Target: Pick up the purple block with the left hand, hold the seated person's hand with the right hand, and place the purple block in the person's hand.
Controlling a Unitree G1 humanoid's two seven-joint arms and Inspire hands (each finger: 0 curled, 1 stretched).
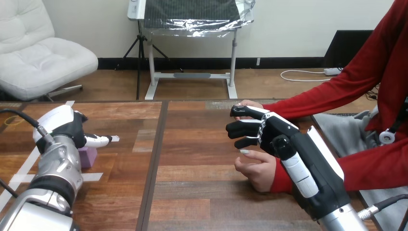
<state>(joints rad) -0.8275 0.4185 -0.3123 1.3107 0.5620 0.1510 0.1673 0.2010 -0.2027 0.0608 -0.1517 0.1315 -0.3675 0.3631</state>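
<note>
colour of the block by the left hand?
Pale purple. The head view shows the block on the table, partly hidden behind the left hand.

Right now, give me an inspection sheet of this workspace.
Surface: wooden table, a dark seam down its middle.
Job's things: purple block at left, partly hidden by the left hand; person's upper hand and person's lower hand at right.
Clutter: white tape strips at left.
Hands: left hand just over the block, contact unclear; right hand between the person's two hands, hold unclear.
Cables: nothing seen.
Surroundings: person seated at right.
</note>
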